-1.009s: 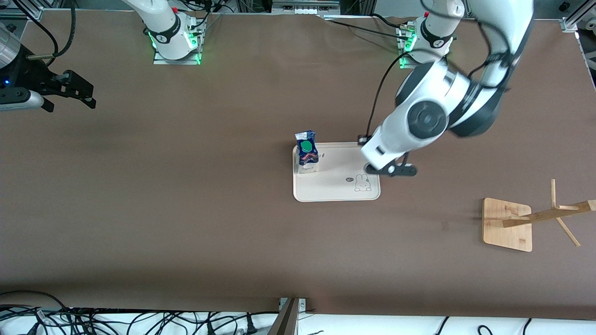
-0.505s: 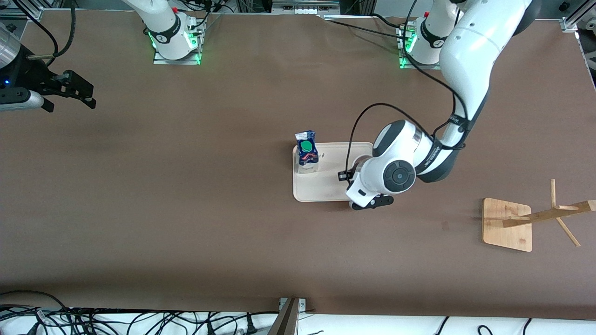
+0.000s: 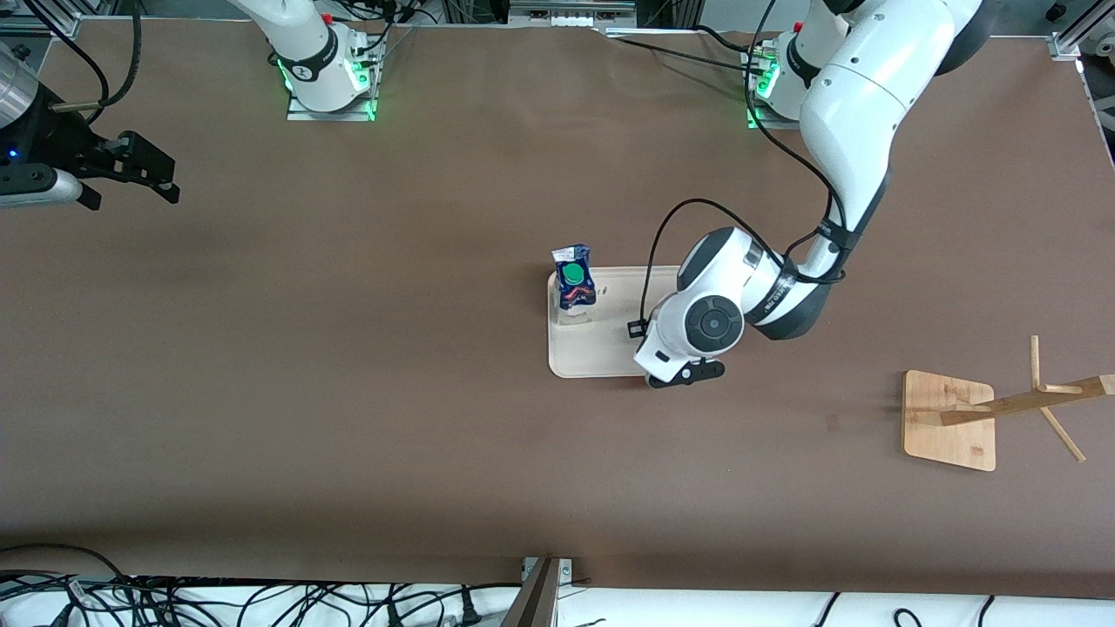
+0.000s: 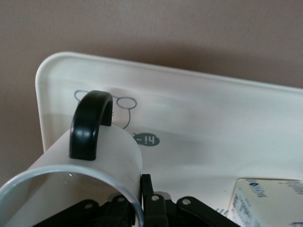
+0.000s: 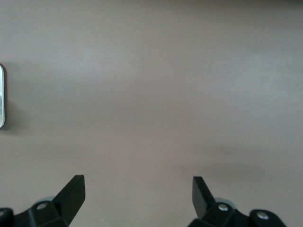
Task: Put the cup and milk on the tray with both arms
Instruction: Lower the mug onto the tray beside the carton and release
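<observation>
The white cup (image 4: 109, 156) with its black handle (image 4: 90, 123) is held by the rim, with my left gripper (image 4: 140, 189) shut on its wall. It is over the cream tray (image 4: 213, 118), at the corner with the rabbit drawing. Whether it touches the tray does not show. In the front view the left arm's wrist (image 3: 697, 331) hides the cup. The blue milk (image 3: 574, 286) carton lies on its side on the tray (image 3: 592, 353), at its end toward the right arm. My right gripper (image 3: 131, 185) waits open over bare table at the right arm's end, with nothing between its fingers (image 5: 71, 194).
A wooden rack with a square base (image 3: 949, 420) stands toward the left arm's end of the table, nearer the camera than the tray. Cables lie along the table's front edge (image 3: 261, 601).
The left arm has swung down and across the tray with the cup, toward the rabbit corner nearer the camera. The milk and the right arm have not moved.
</observation>
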Controlling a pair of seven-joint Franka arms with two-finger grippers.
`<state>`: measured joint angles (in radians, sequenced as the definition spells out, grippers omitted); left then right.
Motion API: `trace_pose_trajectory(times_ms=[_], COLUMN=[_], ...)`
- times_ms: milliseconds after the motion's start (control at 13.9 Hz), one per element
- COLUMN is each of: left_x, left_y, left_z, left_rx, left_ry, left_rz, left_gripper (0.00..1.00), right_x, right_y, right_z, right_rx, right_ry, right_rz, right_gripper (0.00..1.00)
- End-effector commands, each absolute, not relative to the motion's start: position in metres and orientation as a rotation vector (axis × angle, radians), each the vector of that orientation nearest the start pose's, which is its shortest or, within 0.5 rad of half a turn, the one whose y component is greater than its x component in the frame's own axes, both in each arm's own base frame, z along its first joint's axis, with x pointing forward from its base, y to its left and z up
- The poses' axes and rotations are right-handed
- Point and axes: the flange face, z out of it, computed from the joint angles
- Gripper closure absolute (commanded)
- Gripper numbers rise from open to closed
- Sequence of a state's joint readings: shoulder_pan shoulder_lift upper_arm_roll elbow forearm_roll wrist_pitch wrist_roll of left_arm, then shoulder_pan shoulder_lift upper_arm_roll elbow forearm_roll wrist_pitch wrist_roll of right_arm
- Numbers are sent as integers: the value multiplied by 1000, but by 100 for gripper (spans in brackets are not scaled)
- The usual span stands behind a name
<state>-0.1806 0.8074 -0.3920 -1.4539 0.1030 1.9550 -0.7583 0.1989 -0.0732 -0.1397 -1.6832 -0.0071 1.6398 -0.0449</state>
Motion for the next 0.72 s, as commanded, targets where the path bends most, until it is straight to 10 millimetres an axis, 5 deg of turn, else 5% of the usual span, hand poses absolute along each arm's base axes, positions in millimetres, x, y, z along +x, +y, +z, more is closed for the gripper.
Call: trace_pose_trajectory(times_ms=[0,144,216,505,649], left_x=[591,583,585,590,593], left_y=[-325,-329,-327,-324,-323], left_z=[215,205,204,219,250], left_rx=[-3069,-3090,-3089,-3095,-3093], left_ry=[-333,-355,-365,-375,-367], left_rz=[451,417,416,393,360], left_gripper=[100,93,1,0,0], right_x=[537,537,537,537,537], right_y=[27,27,27,26,27], right_z=[622,622,622,622,622], right_rx=[-3135,-3137,-3135,-3135,-3135], right_ry=[-172,-172,-172,-169,-172], right_rz=[-42,-42,-42,-42,-42], right_gripper=[0,0,0,0,0])
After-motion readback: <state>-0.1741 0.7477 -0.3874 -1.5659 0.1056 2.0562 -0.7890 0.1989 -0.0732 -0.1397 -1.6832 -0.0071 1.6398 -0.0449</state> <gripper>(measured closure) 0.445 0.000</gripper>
